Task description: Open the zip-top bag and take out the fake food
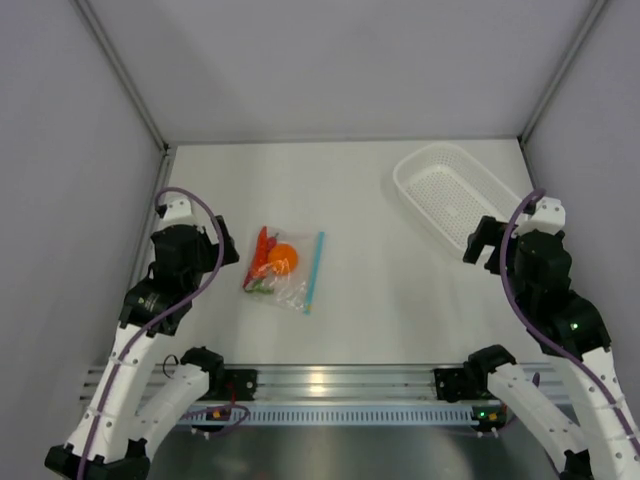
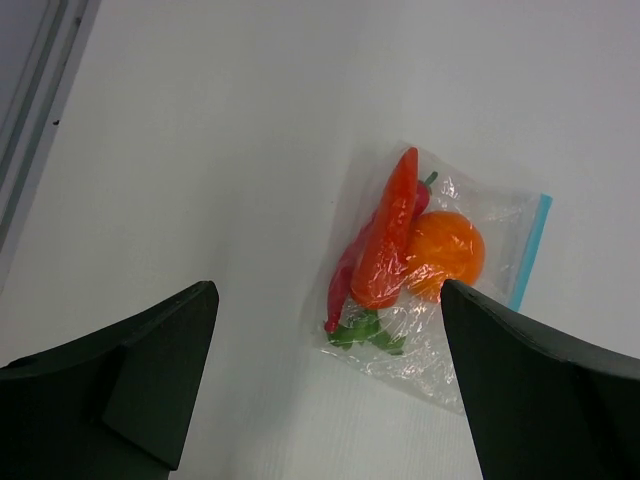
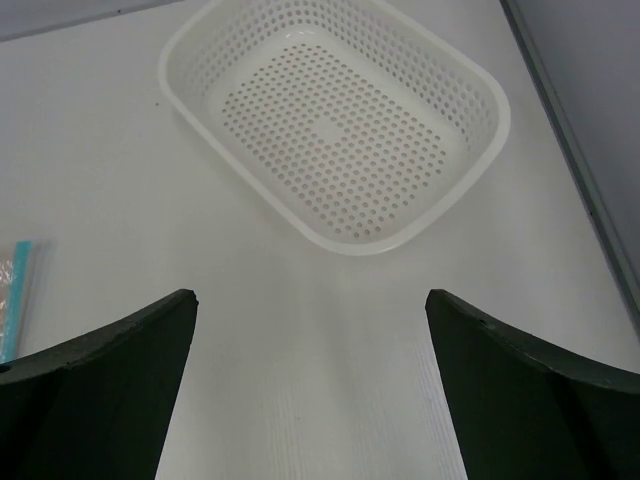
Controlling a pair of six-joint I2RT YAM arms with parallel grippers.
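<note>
The clear zip-top bag lies flat on the white table, its light blue zip strip along its right edge. Inside it are the round orange, the carrot with green leaves and the red chili. My left gripper is open and empty, just left of the bag and above the table; in the left wrist view the bag sits ahead between the jaws. My right gripper is open and empty at the right, far from the bag. The zip strip's end shows in the right wrist view.
A white perforated basket stands empty at the back right, just beyond my right gripper; it fills the top of the right wrist view. Grey walls close the left, back and right. A metal rail runs along the near edge.
</note>
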